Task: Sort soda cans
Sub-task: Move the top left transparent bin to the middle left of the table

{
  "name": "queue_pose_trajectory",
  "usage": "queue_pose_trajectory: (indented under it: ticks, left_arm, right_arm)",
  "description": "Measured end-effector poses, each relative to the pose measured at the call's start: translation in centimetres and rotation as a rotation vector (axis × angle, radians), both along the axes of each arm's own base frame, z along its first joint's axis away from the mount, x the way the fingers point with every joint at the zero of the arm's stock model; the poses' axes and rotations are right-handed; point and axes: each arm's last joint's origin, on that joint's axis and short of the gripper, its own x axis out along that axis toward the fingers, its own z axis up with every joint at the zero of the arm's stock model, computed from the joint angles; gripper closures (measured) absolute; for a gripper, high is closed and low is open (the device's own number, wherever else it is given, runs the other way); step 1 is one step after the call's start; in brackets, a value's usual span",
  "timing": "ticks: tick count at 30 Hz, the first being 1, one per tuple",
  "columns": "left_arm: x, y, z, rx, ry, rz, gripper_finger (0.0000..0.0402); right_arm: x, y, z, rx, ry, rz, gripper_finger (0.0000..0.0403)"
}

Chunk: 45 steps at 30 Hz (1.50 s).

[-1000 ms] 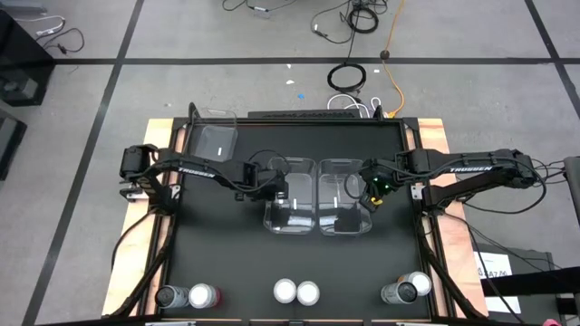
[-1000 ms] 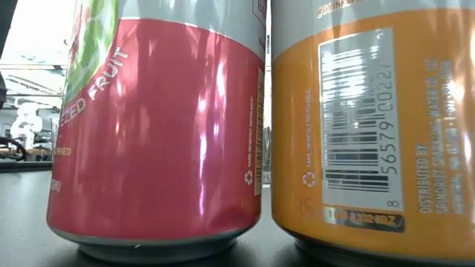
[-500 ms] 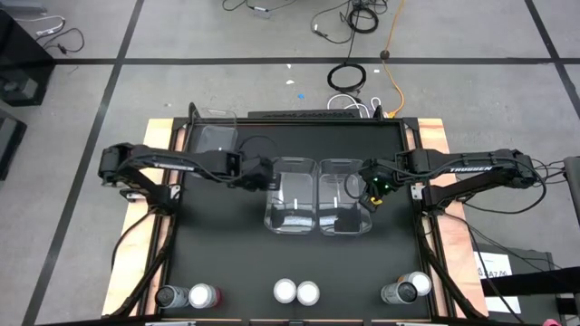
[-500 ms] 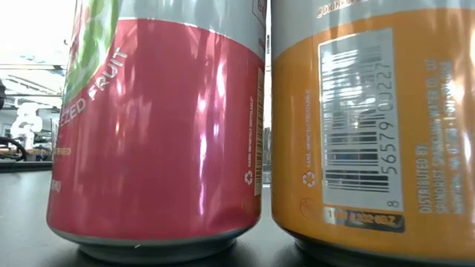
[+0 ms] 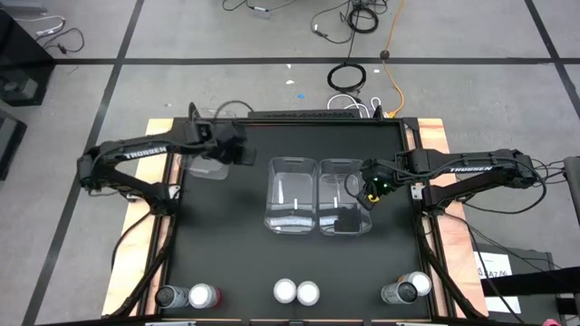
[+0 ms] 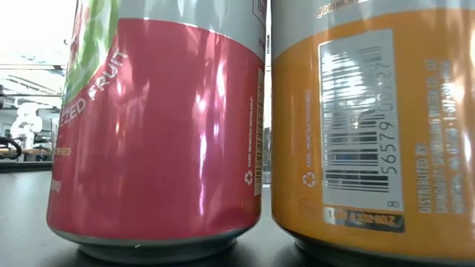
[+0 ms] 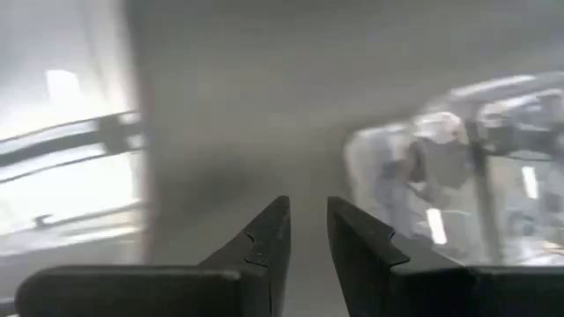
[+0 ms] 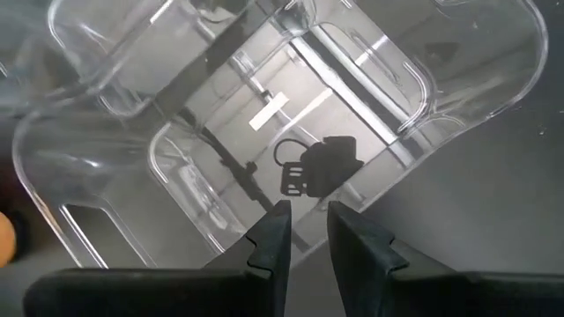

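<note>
High view showed the left gripper (image 5: 237, 154), fingers nearly closed and empty, had swung away from the two centre bins (image 5: 317, 195) toward the third bin (image 5: 210, 154), while all six soda cans (image 5: 296, 292) waited unsorted along the table's near edge.

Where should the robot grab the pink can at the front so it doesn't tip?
The pink can stands upright, very close beside the orange can. Probably best to come straight down, fingers closing across its round side on the two faces away from the orange one.
</note>
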Motion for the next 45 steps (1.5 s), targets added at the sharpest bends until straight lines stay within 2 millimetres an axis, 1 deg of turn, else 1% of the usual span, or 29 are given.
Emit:
queue_pose_trajectory:
  ticks: [3,7,14,19,22,24,29,32,36,40,43,45]
  left_arm:
    - [-1.8,1.2,0.6,0.024,0.031,0.004,0.0314]
    - [-3.6,2.6,1.0,0.071,0.088,-0.025,0.0314]
    - [-5.6,4.1,0.7,0.066,0.202,-0.056,0.0314]
    - [-6.3,5.0,0.7,0.132,0.285,-0.084,0.0314]
    - [-6.7,5.3,0.7,0.153,0.323,-0.084,0.0301]
    - [-6.8,5.4,0.7,0.167,0.341,-0.078,0.0284]
    - [-7.0,5.6,0.8,0.237,0.417,-0.035,0.0224]
    - [-7.2,5.7,0.9,0.277,0.465,-0.037,0.02]
    - [-7.3,5.7,0.8,0.29,0.509,-0.096,0.0195]
    - [-7.2,5.8,0.9,0.303,0.515,-0.129,0.0194]
    - [-7.5,6.4,0.9,0.289,0.479,-0.084,0.0194]
    - [-8.2,7.0,0.9,0.249,0.437,-0.039,0.0194]
  right_arm:
    - [0.2,0.0,0.1,0.012,-0.03,-0.033,0.0332]
    - [0.7,0.0,0.3,0.024,-0.083,-0.063,0.0332]
    - [1.0,-0.2,0.5,0.0,-0.128,-0.133,0.0332]
    - [1.0,-0.2,0.5,0.016,-0.131,-0.165,0.0332]
    - [1.0,-0.2,0.5,0.027,-0.133,-0.187,0.0332]
    - [1.0,-0.2,0.5,0.032,-0.135,-0.198,0.0332]
    - [1.0,-0.2,0.5,0.038,-0.136,-0.209,0.0332]
    - [1.0,-0.2,0.5,0.042,-0.137,-0.218,0.0332]
    - [1.0,-0.2,0.5,0.044,-0.138,-0.222,0.0332]
    - [1.0,-0.2,0.5,0.041,-0.138,-0.215,0.0332]
    - [1.0,-0.2,0.5,0.039,-0.138,-0.211,0.0332]
    - [1.0,-0.2,0.5,0.038,-0.138,-0.21,0.0332]
